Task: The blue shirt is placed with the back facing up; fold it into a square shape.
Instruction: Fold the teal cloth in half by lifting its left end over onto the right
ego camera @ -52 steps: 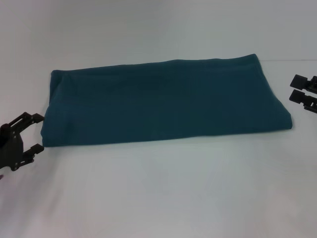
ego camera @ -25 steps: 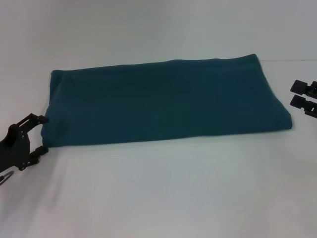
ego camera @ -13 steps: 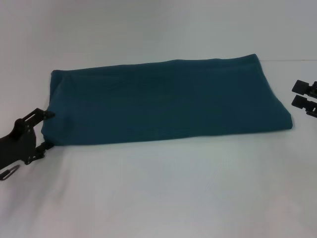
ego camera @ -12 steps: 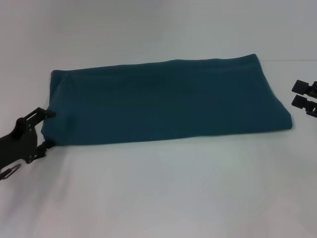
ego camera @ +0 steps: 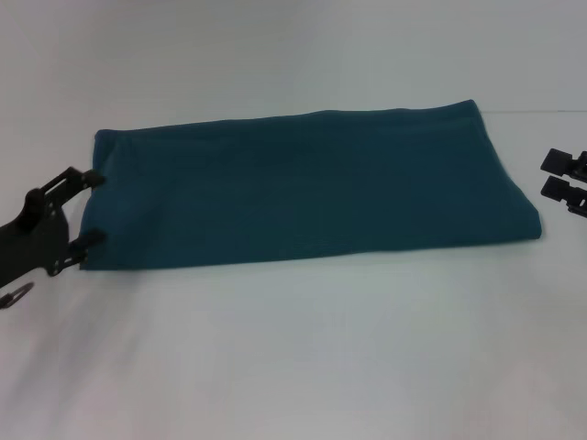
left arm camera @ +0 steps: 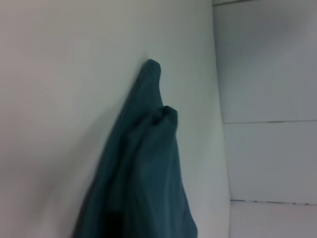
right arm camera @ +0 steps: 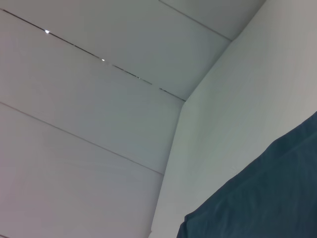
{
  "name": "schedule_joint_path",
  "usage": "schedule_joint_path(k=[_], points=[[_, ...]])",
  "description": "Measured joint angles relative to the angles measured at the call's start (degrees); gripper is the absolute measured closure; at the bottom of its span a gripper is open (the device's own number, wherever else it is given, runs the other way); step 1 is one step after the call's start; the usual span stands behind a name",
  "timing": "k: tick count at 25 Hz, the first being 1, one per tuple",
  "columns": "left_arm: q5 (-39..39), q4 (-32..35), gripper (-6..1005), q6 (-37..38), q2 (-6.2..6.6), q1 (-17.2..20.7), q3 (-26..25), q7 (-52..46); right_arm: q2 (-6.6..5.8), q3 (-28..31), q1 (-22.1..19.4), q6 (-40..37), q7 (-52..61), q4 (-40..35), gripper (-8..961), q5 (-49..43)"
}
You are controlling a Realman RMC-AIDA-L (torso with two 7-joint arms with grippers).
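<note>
Shirt (ego camera: 303, 188) edge btwn left hand (ego camera: 90, 209) fingers

left pincer (ego camera: 89, 208): matte black, two thin fingers on an angular black bracket, small metal loop beneath
right pincer (ego camera: 553, 174): matte black, two flat blocky fingers

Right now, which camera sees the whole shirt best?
The head view: the shirt shows whole there, folded into a long band on the table. The left wrist view shows only its bunched end, the right wrist view only a corner.
</note>
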Motion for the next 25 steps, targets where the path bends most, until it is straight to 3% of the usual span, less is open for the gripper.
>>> schedule_joint_path(k=[10,25], points=[[0.4,0.0,99,-2.0,-0.18,3.2,-0.1,-0.4,-0.33,0.0,-0.1,0.6,-0.7,1.4,267,-0.1],[3.0,-0.2,111,-6.8,-0.22,1.9,0.6,-0.5,-0.27,0.6,-0.7,1.2,-0.8,1.4,267,-1.3]])
